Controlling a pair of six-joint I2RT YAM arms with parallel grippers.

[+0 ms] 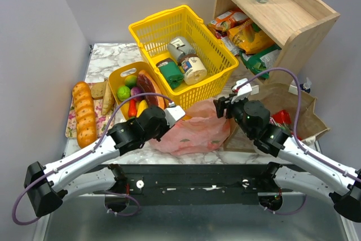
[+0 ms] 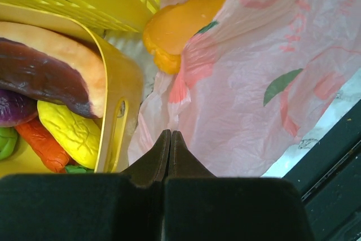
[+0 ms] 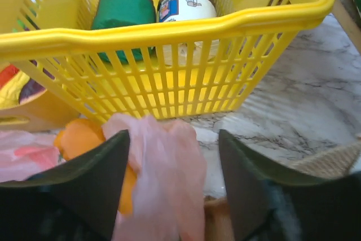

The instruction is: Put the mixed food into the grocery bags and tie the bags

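Right end effector (image 3: 172, 136) astride pink bag (image 3: 163, 196)

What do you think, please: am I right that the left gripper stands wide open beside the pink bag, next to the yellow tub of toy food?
Not quite: the left gripper is shut, its jaws pressed together, as the left wrist view shows. It does sit beside the pink bag, next to the yellow tub of toy food.
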